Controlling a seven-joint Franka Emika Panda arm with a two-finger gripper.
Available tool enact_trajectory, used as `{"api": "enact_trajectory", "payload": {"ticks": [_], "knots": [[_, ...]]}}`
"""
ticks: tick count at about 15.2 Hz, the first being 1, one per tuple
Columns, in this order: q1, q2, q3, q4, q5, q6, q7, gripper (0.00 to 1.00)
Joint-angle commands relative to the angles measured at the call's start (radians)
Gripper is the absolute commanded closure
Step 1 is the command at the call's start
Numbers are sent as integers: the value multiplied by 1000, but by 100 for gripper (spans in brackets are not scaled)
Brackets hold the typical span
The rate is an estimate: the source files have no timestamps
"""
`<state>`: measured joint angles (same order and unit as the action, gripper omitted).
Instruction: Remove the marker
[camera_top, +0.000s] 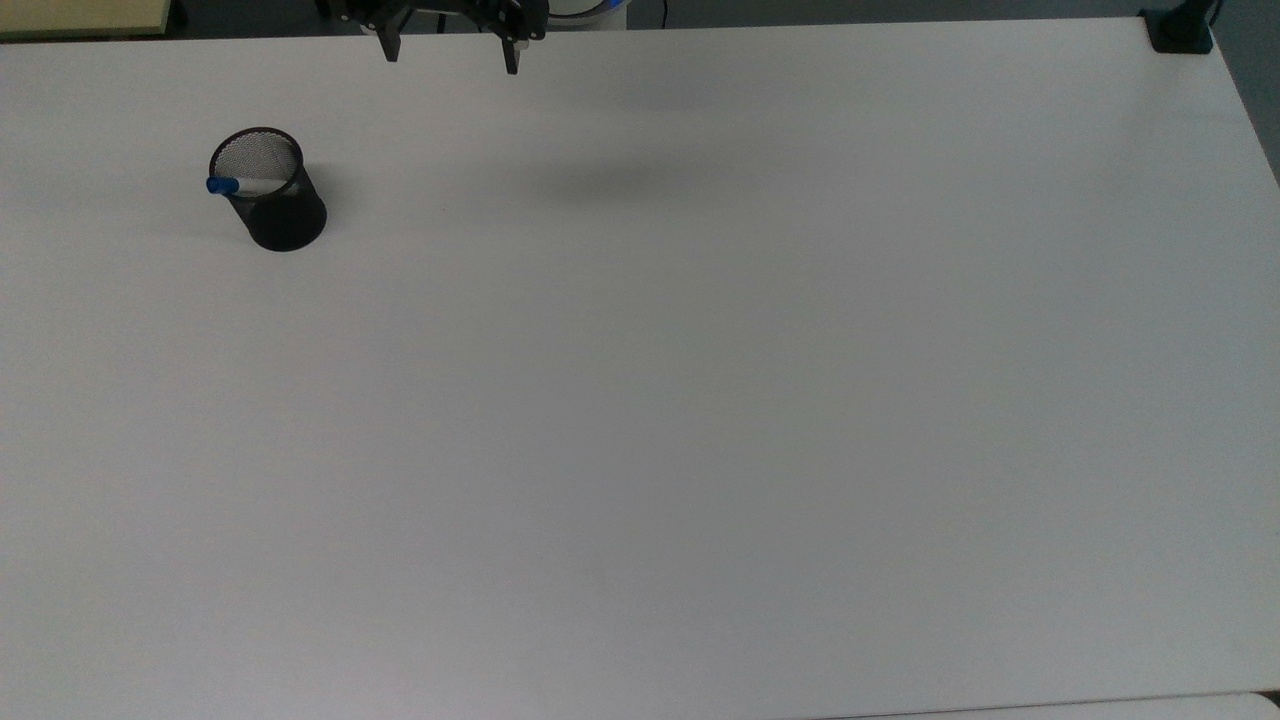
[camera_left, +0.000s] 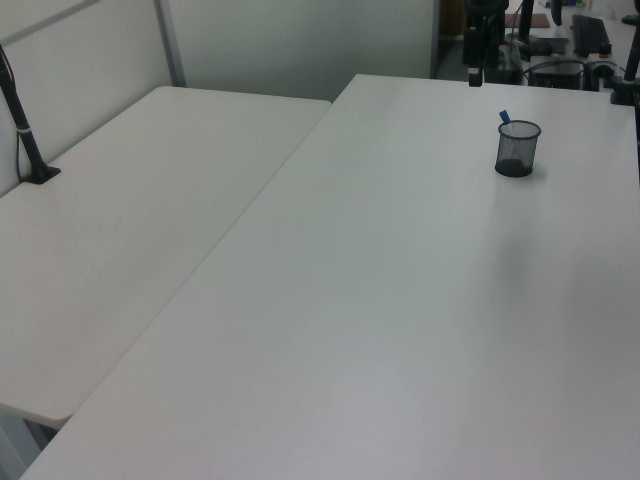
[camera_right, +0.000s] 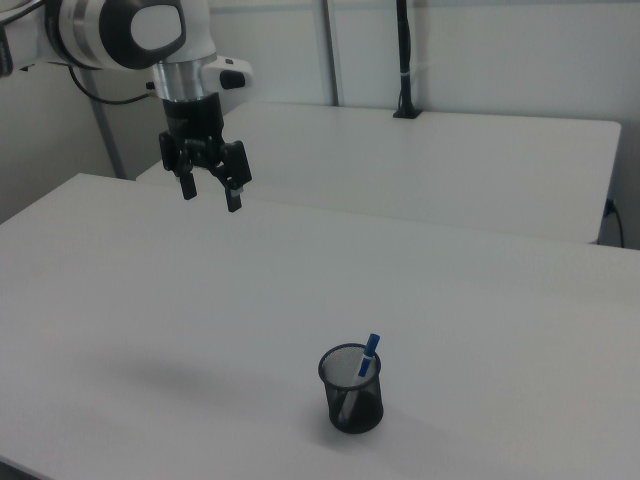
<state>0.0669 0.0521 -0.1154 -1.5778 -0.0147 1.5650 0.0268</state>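
Claw (camera_right: 210, 197) released, fingers (camera_right: 186, 188) spread wide, nothing between them. Hangs high above the table (camera_right: 120, 290), well apart from the mesh cup (camera_right: 352, 393). In the top view, claw (camera_top: 452, 55) sits at the table's (camera_top: 700, 400) far edge, at the top of frame, right of the mesh cup (camera_top: 282, 215). In the left view, claw (camera_left: 475, 72) seen edge-on at the table's (camera_left: 380, 300) far end, left of and beyond the mesh cup (camera_left: 516, 152).

Marker (camera_right: 366, 356) stands inside the black mesh cup, tilted, leaning on the rim. Blue cap up, poking just above the rim; white barrel faintly visible through the mesh in the right view. In the top view, marker (camera_top: 230, 186) lies across the cup mouth with the cap at the top view's left rim. In the left view, marker (camera_left: 505, 117) cap sticks out at the left view's left side of the rim.

Cup upright on the table, toward the top view's upper left. Soft shadow on the table surface in the top view, right of the cup and below the claw. Second table (camera_left: 130, 220) butted alongside, with a black post (camera_left: 25, 130) clamped on it.
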Motion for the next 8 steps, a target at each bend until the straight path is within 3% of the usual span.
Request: {"api": "enact_trajectory", "payload": {"ticks": [1, 5, 8], "knots": [[1, -18, -9, 1, 2, -30, -13, 0], [-9, -18, -26, -1, 4, -23, -28, 0], [-16, -12, -90, -8, 1, 1, -126, 0]]}}
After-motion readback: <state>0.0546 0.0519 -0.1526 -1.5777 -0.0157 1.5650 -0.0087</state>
